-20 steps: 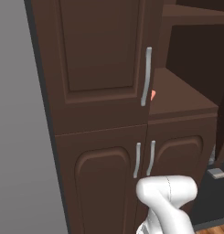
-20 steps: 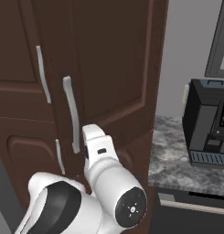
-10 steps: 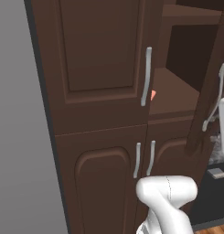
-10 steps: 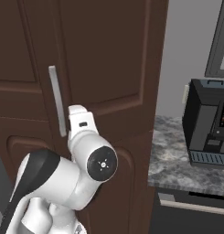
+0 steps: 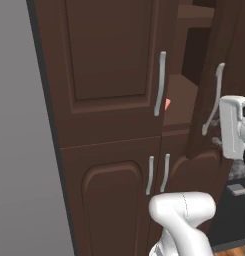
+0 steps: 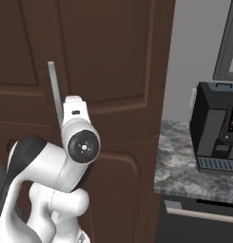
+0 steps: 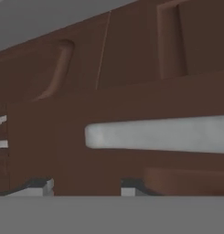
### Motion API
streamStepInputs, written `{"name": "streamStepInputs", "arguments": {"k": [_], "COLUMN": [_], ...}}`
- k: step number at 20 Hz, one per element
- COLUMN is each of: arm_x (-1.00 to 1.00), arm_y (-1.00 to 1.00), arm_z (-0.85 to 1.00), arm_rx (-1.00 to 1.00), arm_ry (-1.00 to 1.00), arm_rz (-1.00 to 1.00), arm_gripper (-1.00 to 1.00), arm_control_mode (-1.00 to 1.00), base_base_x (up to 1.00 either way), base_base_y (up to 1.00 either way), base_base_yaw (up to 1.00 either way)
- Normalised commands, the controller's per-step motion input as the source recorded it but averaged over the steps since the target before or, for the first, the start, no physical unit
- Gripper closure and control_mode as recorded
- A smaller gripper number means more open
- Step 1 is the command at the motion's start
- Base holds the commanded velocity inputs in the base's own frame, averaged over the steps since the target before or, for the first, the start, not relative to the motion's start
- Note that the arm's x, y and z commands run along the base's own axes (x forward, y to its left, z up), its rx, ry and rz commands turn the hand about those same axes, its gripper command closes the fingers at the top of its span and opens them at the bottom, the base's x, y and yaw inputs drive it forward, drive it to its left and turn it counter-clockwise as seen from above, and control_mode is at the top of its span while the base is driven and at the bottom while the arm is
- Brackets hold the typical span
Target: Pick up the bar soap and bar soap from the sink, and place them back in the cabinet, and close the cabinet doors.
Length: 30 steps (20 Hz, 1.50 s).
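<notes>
The tall dark brown cabinet (image 5: 109, 75) has its left door shut and its right door (image 5: 221, 60) standing partly open. A salmon-orange bar soap (image 5: 167, 103) lies on the inner shelf, seen through the gap between the cabinet doors. My white hand (image 5: 233, 127) is against the outer face of the right door, beside its long silver handle (image 5: 214, 100). In the hand view my gripper (image 7: 86, 186) is open and holds nothing, its fingertips (image 7: 40, 185) close to the door panel just below the handle (image 7: 159, 135). The sink is out of view.
Two shorter arched-panel doors (image 5: 114, 200) sit below the tall ones. To the right, a speckled stone counter (image 6: 184, 161) carries a black appliance (image 6: 218, 128). A grey wall (image 5: 19, 150) runs along the cabinet's left side.
The right cabinet door has swung further toward shut. My hand has moved with it, leftward across the right base view.
</notes>
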Motion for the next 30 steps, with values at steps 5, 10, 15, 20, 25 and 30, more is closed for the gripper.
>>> {"name": "streamStepInputs", "arguments": {"k": [5, 10, 15, 20, 25, 30], "arm_x": [0.63, 0.56, 0.46, 0.4, 0.37, 0.26], "arm_y": [0.41, 0.34, 0.16, 0.04, 0.01, 0.0], "arm_z": [0.0, 0.0, -0.06, -0.12, -0.11, -0.09], "arm_rx": [0.0, 0.0, 0.0, 0.0, 0.0, 0.0], "arm_ry": [-0.06, -0.06, -0.03, -0.01, 0.0, 0.0], "arm_rz": [-0.12, -0.11, -0.09, -0.04, -0.02, 0.0], "arm_gripper": [-1.0, -1.0, -1.0, -1.0, -1.0, -1.0], "arm_control_mode": [-1.0, -1.0, -1.0, -1.0, -1.0, -1.0], "base_base_x": [0.0, 0.0, 0.0, 0.0, 0.0, 0.0], "base_base_y": [0.0, 0.0, 0.0, 0.0, 0.0, 0.0], "base_base_yaw": [0.0, 0.0, 0.0, 0.0, 0.0, 0.0]}}
